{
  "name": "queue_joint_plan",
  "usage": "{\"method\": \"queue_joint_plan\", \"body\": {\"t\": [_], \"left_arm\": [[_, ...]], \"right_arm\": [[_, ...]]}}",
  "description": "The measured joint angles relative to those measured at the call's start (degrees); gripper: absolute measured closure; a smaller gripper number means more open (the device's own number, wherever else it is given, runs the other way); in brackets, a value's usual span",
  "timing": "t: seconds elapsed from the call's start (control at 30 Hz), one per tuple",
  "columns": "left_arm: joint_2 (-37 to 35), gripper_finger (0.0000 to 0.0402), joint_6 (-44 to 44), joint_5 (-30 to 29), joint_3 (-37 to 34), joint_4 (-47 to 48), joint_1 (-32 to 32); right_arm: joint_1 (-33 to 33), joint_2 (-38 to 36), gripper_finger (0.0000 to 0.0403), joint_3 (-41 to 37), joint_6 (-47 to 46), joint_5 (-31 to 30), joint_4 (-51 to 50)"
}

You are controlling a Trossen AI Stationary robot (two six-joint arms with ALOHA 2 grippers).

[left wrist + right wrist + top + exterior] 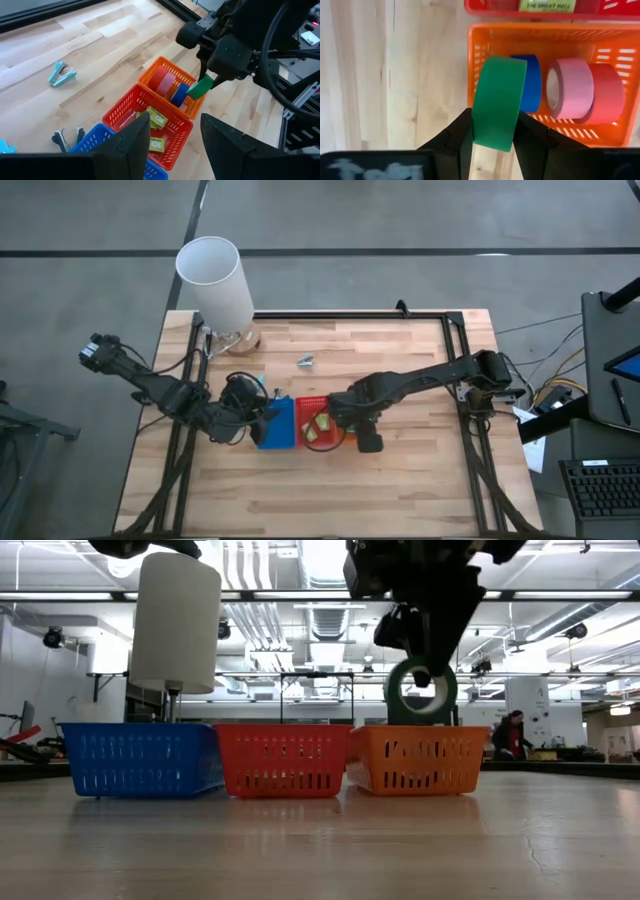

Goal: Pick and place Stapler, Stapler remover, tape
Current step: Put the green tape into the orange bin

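Green tape roll (499, 102): clamped edge-on in right pincer (492, 131), hanging above orange basket (485, 37) containing blue (532, 82), pink (570, 87) and red (610, 92) rolls. Red basket (312, 402) and blue basket (283, 438) alongside to the left. Left pincer (172, 137): parted, empty, over blue basket. Staple remover (306, 361): far on tabletop (400, 480).

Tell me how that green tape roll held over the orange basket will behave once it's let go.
Held on edge by the right gripper, the green tape roll looks rigid. Dropped into the orange basket, it would probably roll or topple against the blue roll. It seems light, so damage is unlikely.
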State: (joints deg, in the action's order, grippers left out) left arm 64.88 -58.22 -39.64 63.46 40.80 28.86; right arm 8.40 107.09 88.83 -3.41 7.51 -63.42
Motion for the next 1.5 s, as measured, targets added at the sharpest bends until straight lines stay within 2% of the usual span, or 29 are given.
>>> {"method": "queue_joint_plan", "body": {"t": [0.3,0.43,0.57,0.7,0.97,1.13,1.3,1.5], "left_arm": [[0.0,0.0225,0.8,0.0,0.0,0.0,0.0],[0.0,0.0225,1.1,0.0,0.0,0.0,0.0],[0.0,0.0225,1.1,0.0,0.0,0.0,0.0],[0.0,0.0225,1.1,0.0,0.0,0.0,0.0],[0.0,0.0225,1.1,-0.1,0.0,0.3,0.0],[0.0,0.0225,1.1,0.0,0.0,0.4,0.0],[0.0,0.0225,1.1,-0.1,-0.1,0.5,0.0],[0.0,0.0225,1.0,-0.1,-0.2,0.5,0.0]], "right_arm": [[0.0,-0.1,0.0280,-2.3,0.9,0.0,3.1],[0.1,-0.1,0.0275,-2.4,4.5,-0.1,3.0],[0.4,-0.1,0.0288,-2.4,4.4,-3.0,2.7],[0.4,-0.1,0.0296,-1.6,3.2,-3.0,2.5],[0.9,-0.4,0.0278,1.0,3.2,-2.8,1.8],[1.5,-0.5,0.0288,1.6,3.6,-2.4,2.1],[1.9,-0.1,0.0290,-0.3,4.4,-1.3,3.2],[1.5,-0.1,0.0275,-2.8,4.3,-1.9,6.1]]}}
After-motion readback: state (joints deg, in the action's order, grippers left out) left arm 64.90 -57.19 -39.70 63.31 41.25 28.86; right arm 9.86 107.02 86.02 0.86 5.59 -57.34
